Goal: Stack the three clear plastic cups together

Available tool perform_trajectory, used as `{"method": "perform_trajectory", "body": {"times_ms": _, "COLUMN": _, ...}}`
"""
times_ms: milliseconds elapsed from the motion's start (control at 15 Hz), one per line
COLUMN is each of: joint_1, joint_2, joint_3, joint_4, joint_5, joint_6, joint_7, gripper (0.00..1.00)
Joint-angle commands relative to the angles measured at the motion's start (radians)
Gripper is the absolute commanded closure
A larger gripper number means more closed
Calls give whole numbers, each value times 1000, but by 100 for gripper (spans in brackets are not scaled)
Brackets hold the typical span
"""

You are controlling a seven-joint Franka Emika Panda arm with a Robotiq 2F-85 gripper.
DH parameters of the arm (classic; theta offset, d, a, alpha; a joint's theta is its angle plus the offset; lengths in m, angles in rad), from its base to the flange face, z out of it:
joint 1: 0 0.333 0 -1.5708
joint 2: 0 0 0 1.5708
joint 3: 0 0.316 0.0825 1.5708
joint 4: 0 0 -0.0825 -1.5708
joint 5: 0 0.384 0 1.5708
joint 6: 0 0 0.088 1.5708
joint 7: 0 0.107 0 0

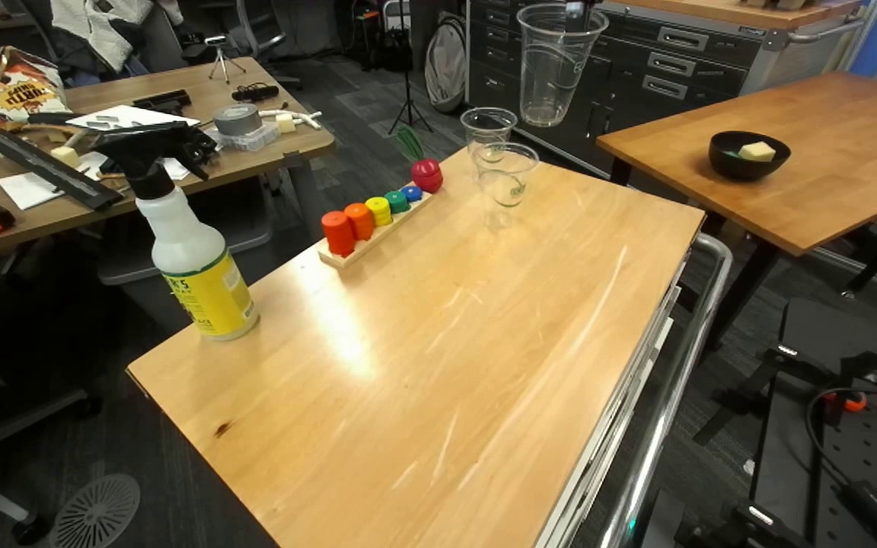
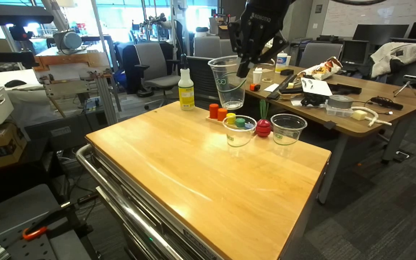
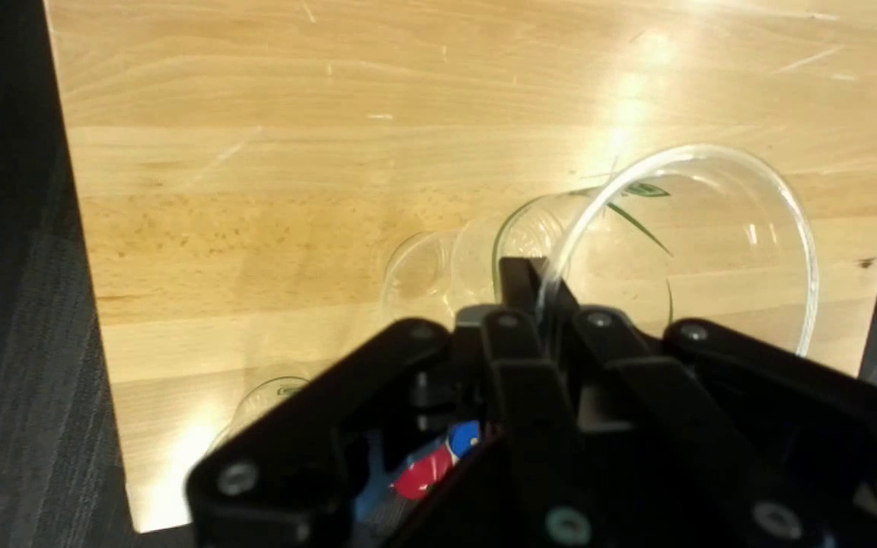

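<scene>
Nearest, in an exterior view, a metal rail (image 2: 121, 203) runs along the side of a pale wooden desk (image 2: 172, 159). Farther across the desk, a clear plastic cup (image 2: 239, 140) stands upright, mouth up. To its right, near the desk's edge, a second clear cup (image 2: 288, 133) stands upright too, apart from it.

Above the desk, a third clear cup (image 2: 228, 85) with green print is held in the air, mouth up and leaning slightly, higher than the standing pair and apart from both. The black gripper (image 2: 244, 69) hangs from the top of the view, its body slanting down and to the left, fingertips toward the desk. Its fingers are pinched on the wall of the third clear cup; in the wrist view the rim passes between them.

Behind the standing cups are a red ball (image 2: 263, 129) with a green tuft and a row of coloured blocks (image 1: 379, 211), running from red through yellow and green to blue. A white and yellow spray bottle (image 2: 186, 95) stands left of the blocks, near the back edge.

Beyond, another desk (image 2: 374, 86), brown and cluttered, carries a snack bag (image 2: 323, 68) and a roll of grey tape (image 2: 339, 102).
</scene>
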Motion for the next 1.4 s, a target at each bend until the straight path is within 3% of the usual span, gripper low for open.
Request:
{"method": "perform_trajectory", "body": {"times_ms": 0, "joint_1": 11, "joint_2": 130, "joint_3": 14, "joint_4": 126, "joint_5": -4, "joint_6": -56, "joint_7": -7, "gripper": 99}}
{"method": "perform_trajectory", "body": {"times_ms": 267, "joint_1": 20, "joint_2": 237, "joint_3": 27, "joint_4": 196, "joint_5": -52, "joint_6": 3, "joint_7": 6, "gripper": 99}}
{"method": "perform_trajectory", "body": {"times_ms": 800, "joint_1": 5, "joint_2": 348, "joint_3": 45, "joint_4": 338, "joint_5": -68, "joint_6": -13, "joint_7": -2, "gripper": 99}}
{"method": "perform_trajectory", "body": {"times_ms": 1333, "joint_1": -8, "joint_2": 305, "joint_3": 44, "joint_4": 206, "joint_5": -81, "joint_6": -11, "joint_7": -39, "gripper": 99}}
